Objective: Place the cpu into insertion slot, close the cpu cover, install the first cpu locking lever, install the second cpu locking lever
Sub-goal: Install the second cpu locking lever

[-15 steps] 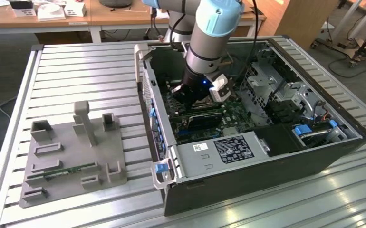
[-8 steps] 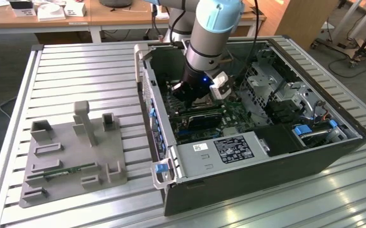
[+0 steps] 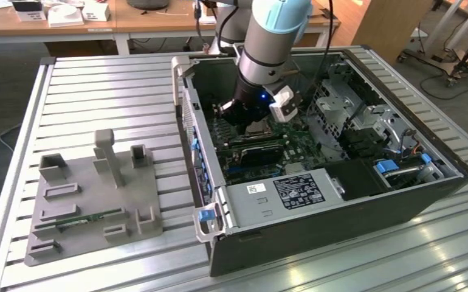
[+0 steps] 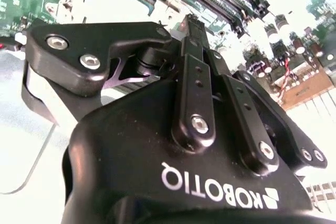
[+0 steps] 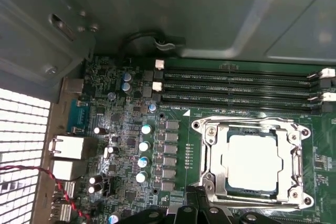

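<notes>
In the first wrist view the cpu (image 5: pixel 252 161) lies flat in the insertion slot (image 5: pixel 210 195), its pale metal top showing through the window of the cpu cover (image 5: pixel 251 128). The silver cover lies down flat over the chip. Thin metal levers run along the frame's sides. My gripper (image 5: pixel 197 204) hovers at the edge of the socket, its black fingers drawn together with nothing between them. In the exterior view the gripper (image 3: pixel 240 117) reaches down inside the open computer case, just above the socket (image 3: pixel 260 130). The second wrist view shows the gripper (image 4: pixel 173 35) close above the board.
Long black memory slots (image 5: pixel 241 82) lie beside the socket, and a row of capacitors (image 5: pixel 144 145) stands on its other side. Case walls (image 3: pixel 187 115) and a drive cage (image 3: pixel 355 115) hem the arm in. A grey fixture (image 3: pixel 96 201) sits on the slatted table at the exterior view's left.
</notes>
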Robot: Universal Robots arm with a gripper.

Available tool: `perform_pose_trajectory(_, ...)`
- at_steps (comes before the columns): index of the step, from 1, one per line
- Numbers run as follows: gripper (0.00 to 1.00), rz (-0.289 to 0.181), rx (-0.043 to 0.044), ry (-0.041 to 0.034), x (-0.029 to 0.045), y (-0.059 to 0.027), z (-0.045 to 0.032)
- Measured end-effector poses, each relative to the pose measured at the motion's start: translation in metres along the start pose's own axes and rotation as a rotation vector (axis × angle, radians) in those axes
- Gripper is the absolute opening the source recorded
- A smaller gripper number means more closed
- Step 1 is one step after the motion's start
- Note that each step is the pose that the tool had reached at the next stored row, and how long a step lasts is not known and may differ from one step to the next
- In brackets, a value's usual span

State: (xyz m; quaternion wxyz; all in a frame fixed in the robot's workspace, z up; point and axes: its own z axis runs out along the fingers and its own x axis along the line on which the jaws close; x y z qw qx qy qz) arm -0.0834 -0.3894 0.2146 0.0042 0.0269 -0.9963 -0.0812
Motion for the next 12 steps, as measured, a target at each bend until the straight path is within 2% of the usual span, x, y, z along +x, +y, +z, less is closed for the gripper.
perform_pose_trajectory(4, 0.10, 0.000, 0.0000, 0.0000, 0.0000, 0.0010, -0.0064)
perform_pose_trajectory(12, 0.10, 0.000, -0.0001, -0.0001, 0.0000, 0.0011, -0.0070)
